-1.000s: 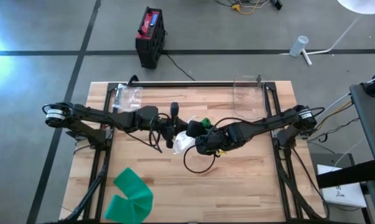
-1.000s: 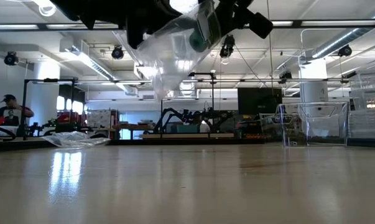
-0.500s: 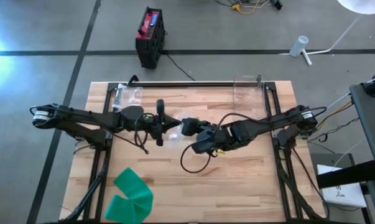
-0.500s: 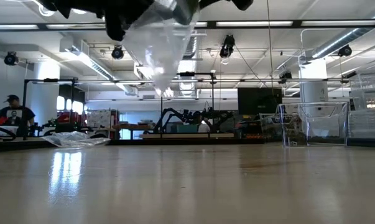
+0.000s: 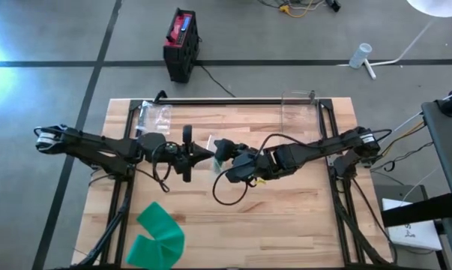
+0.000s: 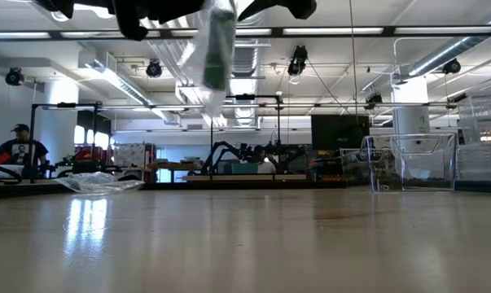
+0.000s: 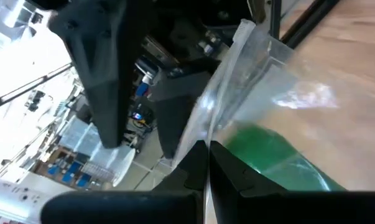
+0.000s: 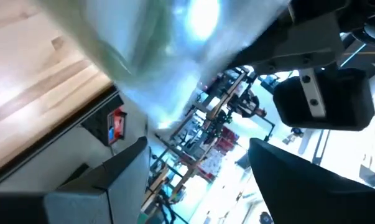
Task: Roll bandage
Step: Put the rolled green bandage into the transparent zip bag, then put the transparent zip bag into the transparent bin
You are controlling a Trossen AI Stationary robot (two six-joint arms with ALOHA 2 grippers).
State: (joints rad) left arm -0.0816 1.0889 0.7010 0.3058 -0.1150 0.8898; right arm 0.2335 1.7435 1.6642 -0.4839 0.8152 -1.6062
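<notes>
i see the bandage [image 5: 219,155], a green roll, inside a clear bag [image 5: 208,144] held up in the air over the middle of the worktop [image 5: 285,225], between my two end effectors. in the low view the bag [image 6: 213,57] hangs well above the worktop [image 6: 245,244], with the green roll [image 6: 220,45] showing through the plastic near its top.

the left end effector [image 5: 205,152] reaches in from the left and is closed narrow on an edge of the bag; in the left wrist view its fingers [image 7: 227,168] meet on the plastic [image 7: 262,93], and the green bandage [image 7: 274,158] sits inside just beyond them.

the right end effector [image 5: 221,147] comes in from the right and meets the bag from the other side, just beside the left one. in the right wrist view its fingers [image 8: 112,180] stand wide apart with the bag [image 8: 168,56] close in front of them; i cannot tell whether they grip it.

toward the far left corner of the worktop lies a second clear bag [image 5: 155,115], also showing in the low view [image 6: 103,182]. a clear box [image 5: 299,116] stands near the far right edge [image 6: 408,161]. a green sheet [image 5: 157,234] lies folded at the near left edge. a black case [image 5: 181,45] sits on the floor beyond the worktop. a person [image 6: 15,150] is in the room at the left of the low view.
</notes>
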